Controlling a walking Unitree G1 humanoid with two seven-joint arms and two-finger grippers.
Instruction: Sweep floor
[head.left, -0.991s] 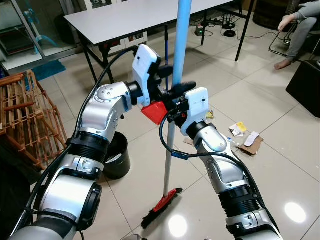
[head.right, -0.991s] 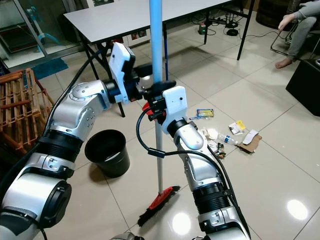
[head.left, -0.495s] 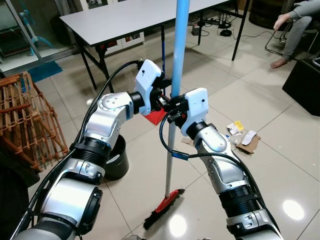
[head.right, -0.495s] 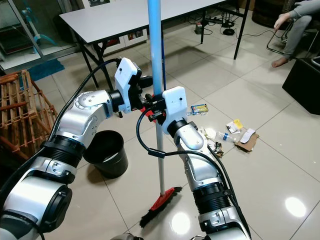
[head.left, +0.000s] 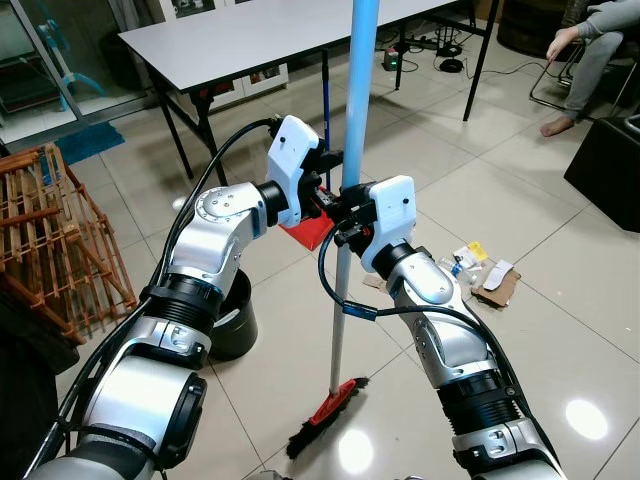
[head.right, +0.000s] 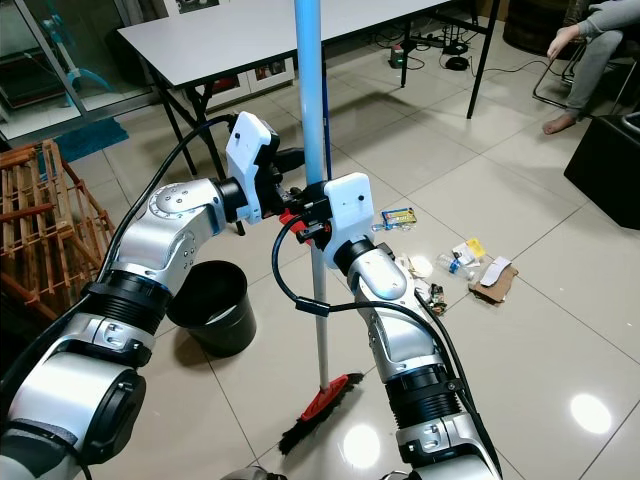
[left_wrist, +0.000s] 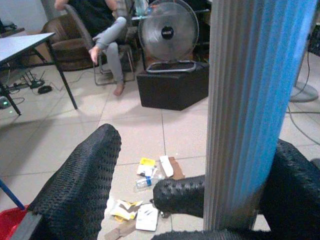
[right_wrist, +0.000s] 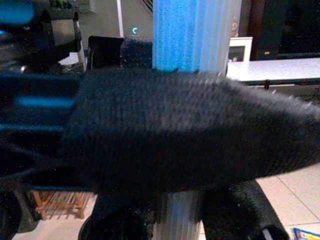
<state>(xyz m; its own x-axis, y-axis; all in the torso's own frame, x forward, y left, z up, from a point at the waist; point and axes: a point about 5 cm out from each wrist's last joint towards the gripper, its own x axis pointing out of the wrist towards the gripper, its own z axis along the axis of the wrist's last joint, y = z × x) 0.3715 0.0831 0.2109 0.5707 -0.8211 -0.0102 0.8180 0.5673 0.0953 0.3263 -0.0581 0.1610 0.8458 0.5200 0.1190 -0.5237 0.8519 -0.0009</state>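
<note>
Right end effector (head.left: 345, 213) grips upright broom (head.left: 343, 260); left end effector (head.left: 328, 180) beside it.

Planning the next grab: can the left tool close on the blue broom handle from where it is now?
Probably yes. The left tool already straddles the broom handle, one finger standing off it, nothing between. The right tool grips the handle alongside, so room is tight.

White table (head.left: 240, 40) behind; wooden crate (head.left: 50, 230) left; seated person (head.left: 590, 50) far right.
</note>
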